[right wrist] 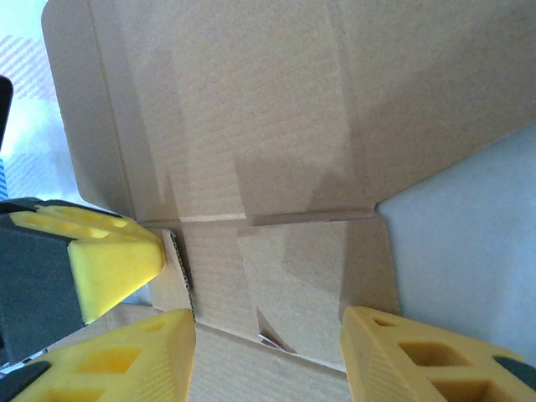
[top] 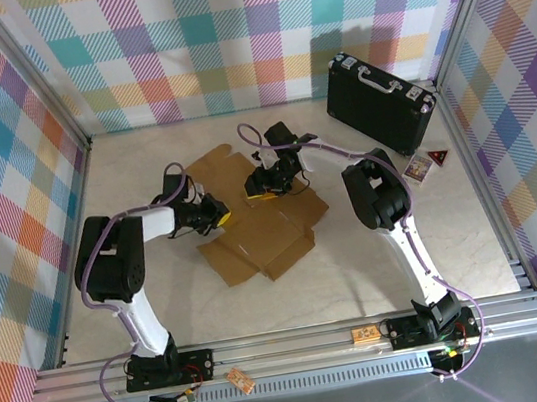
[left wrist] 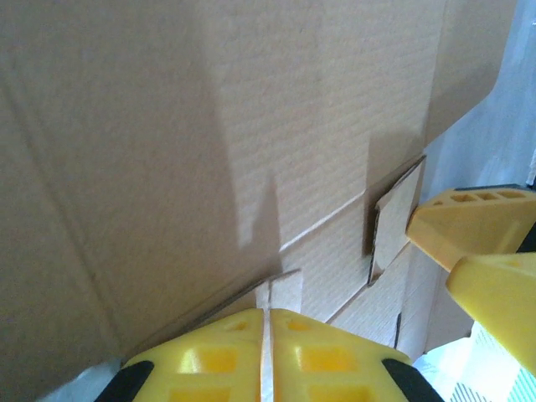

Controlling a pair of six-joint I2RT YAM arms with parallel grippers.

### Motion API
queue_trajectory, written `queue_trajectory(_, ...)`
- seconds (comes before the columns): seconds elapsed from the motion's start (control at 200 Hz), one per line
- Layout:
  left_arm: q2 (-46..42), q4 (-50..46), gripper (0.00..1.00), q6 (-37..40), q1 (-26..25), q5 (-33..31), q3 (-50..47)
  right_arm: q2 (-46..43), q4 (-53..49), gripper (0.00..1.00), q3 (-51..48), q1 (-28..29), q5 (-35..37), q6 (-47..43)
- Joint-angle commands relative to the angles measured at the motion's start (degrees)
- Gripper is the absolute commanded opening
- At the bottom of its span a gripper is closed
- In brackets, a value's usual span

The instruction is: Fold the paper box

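Paper box [top: 265, 234] | lay part-unfolded mid-surface [top: 437, 247], between both arms | left tool [left wrist: 266, 339] clenched on flap edge, apparently to raise that wall | right tool [right wrist: 266, 327] released, straddling small tab, likely bracing.

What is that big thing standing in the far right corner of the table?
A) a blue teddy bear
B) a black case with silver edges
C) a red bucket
B: a black case with silver edges and a handle stands at the far right, beyond the paper box.
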Motion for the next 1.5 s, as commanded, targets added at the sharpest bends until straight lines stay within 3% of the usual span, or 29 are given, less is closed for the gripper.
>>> queue_trajectory(0.0,-2.3,-3.8,0.12,1.4,-0.2,-0.4,-1.7,4.1,-4.1,0.51,-1.3,0.5,3.6,-1.3)
queue_trajectory(1.12,-0.2,-11.5,0.09,4.6,-0.2,-5.1,-1.1,1.1,-2.2,0.51,-3.2,0.6,3.5,-1.3)
queue_trajectory(1.33,-4.1,-13.0,0.12,4.2,-0.1,-4.9,-0.2,-4.2,-2.4,0.51,-4.3,0.6,3.7,-1.8)
queue_trajectory(1.495,-9.5,-14.9,0.23,4.0,0.0,-5.4,0.6,-10.4,-2.7,0.53,-5.9,0.5,4.8,-2.5)
